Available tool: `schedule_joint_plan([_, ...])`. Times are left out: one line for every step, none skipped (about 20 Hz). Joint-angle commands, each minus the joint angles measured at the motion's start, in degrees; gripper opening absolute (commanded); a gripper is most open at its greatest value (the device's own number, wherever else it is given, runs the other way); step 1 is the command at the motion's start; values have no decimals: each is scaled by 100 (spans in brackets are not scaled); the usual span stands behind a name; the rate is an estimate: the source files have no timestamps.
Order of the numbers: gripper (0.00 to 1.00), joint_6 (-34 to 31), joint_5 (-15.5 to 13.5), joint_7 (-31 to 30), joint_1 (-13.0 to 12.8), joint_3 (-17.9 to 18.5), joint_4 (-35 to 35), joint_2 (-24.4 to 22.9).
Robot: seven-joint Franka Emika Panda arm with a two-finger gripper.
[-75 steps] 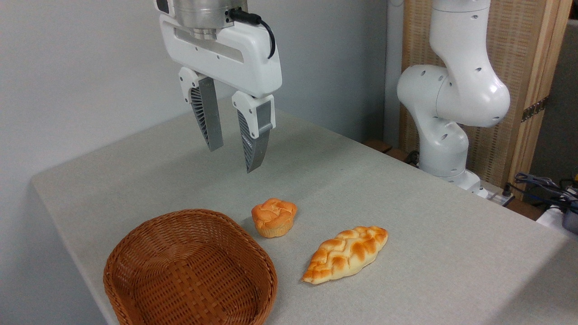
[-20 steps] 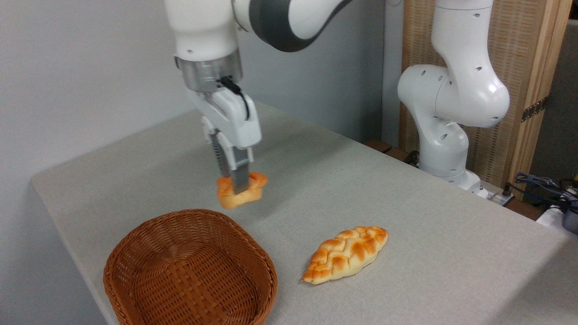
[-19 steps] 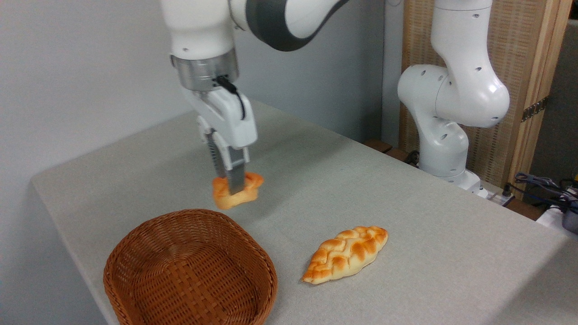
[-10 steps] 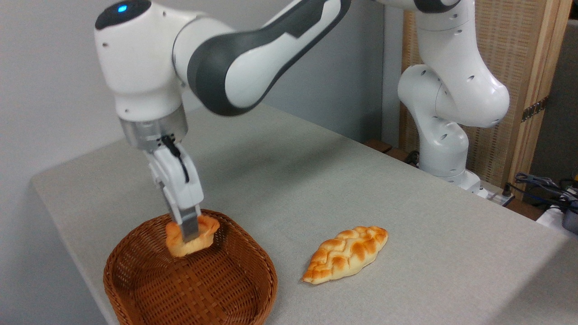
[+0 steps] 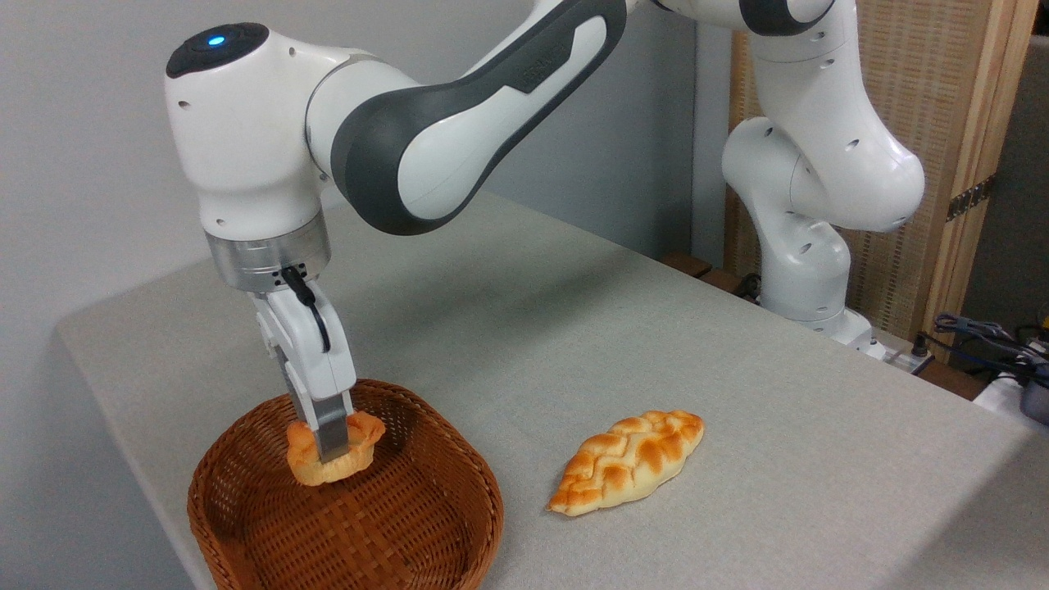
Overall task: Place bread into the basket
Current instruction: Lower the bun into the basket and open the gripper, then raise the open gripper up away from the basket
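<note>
The bread (image 5: 361,433), a small orange-golden bun squashed between the fingers, hangs inside the rim of the brown wicker basket (image 5: 426,524) at the table's front left. My gripper (image 5: 329,447) points straight down and is opening to let go of the bun over the basket's back half, just above the woven floor. Whether the bun touches the floor I cannot tell. The near finger hides the bun's middle.
A longer braided golden loaf (image 5: 627,463) lies on the grey table (image 5: 656,328) to the right of the basket. The arm's white base (image 5: 807,246) stands at the back right, with cables (image 5: 983,336) beyond. The table's left edge runs close to the basket.
The gripper took the bun from the table, carried it left and forward over the basket, and in the last half second sank a little lower and further left inside the rim.
</note>
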Motion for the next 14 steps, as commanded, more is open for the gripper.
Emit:
schedule_joint_plan([100,-8,70,55,-11,-13,61,-7])
schedule_joint_plan([100,-8,70,55,-11,-13,61,-7])
schedule_joint_plan([100,-8,70,55,-11,-13,70,-7])
schedule_joint_plan([100,-8,61,47,-11,-13,70,-24])
schedule_joint_plan([100,-52,61,38,-11,-13,70,-68])
schedule_joint_plan([100,-113,52,3,7,-13,61,-181])
schedule_joint_plan([100,-227,61,-32,16,-13,17,-339])
schedule_joint_plan([100,-454,69,-76,24,-13,8,-480])
schedule_joint_plan([100,-657,70,-111,59,-4,8,-655])
schedule_joint_plan([100,-833,70,-129,181,-4,8,-814])
schedule_joint_plan([100,-1017,61,-129,261,-4,-1,-963])
schedule_joint_plan([100,-1210,69,-129,279,22,-1,-1113])
schedule_joint_plan([100,-1378,70,-129,288,57,-27,-1227])
schedule_joint_plan([100,-1501,70,-129,297,75,-53,-1333])
